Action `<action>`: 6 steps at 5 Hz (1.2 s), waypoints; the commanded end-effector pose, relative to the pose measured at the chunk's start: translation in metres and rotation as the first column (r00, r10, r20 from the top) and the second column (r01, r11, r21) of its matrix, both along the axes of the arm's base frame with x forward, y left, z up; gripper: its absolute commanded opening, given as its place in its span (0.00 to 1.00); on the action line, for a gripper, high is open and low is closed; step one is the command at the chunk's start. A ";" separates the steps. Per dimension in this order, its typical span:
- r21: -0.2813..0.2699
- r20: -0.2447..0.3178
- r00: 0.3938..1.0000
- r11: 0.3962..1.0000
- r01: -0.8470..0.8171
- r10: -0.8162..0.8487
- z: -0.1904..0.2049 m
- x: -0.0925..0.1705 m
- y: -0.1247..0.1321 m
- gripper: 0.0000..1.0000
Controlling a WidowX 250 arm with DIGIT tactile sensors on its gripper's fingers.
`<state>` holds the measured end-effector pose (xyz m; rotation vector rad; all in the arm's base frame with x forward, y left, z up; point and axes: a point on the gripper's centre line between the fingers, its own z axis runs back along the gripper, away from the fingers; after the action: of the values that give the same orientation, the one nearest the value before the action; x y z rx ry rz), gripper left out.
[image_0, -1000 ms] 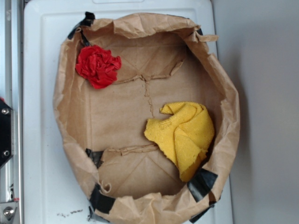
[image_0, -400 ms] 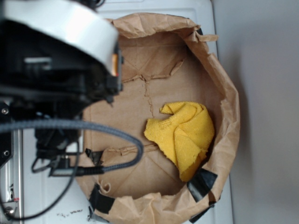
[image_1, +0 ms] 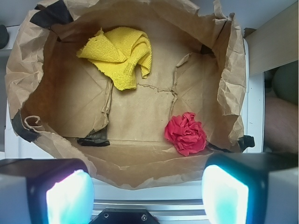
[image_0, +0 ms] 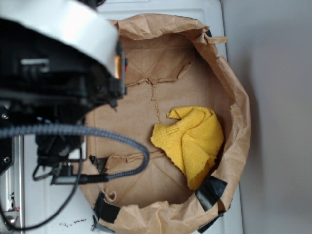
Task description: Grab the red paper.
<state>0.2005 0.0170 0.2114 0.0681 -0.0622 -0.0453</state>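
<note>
Inside a wide, crumpled brown paper bag (image_1: 126,116), folded down into a shallow tub on a white surface (image_0: 44,204), lie two soft things. From the wrist view, looking down past the robot's own hand, the red paper (image_1: 186,133), a small ruffled rosette-like wad, sits on the bag's floor close to its right wall and near the front edge. A larger yellow cloth (image_1: 119,55) lies bunched toward the far-left corner, well apart from the wad.

Both fingers (image_1: 67,198) appear as two pale, glowing pads at the bottom corners of that view, spread wide with nothing between them. The gripper (image_1: 147,196) hangs above the bag's near rim and touches nothing; the wad lies ahead of it and a little to the right of centre.

In the exterior view the black arm and its white housing (image_0: 58,53) cover the upper-left part of the bag, hiding the wad entirely, so how high the hand sits above it can probably only be judged roughly.

Risks from here: the wad lies close to the bag's slumped wall, so a descending finger could catch or crush that wall and shift the bag. A slightly off-centre descent could also nudge the light paper aside, or pinch only a loose ruffle that slips free.
</note>
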 end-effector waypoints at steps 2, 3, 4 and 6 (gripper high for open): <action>-0.014 0.081 0.997 1.000 0.002 -0.001 -0.038 0.044 0.040 1.00; -0.006 0.027 1.000 1.000 0.000 0.000 -0.067 0.061 0.048 1.00; -0.002 -0.012 0.999 0.999 0.045 -0.045 -0.101 0.060 0.039 1.00; 0.018 -0.073 0.989 0.992 0.127 -0.125 -0.141 0.036 0.028 1.00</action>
<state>0.2331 0.0446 0.0628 0.0796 0.0383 -0.1633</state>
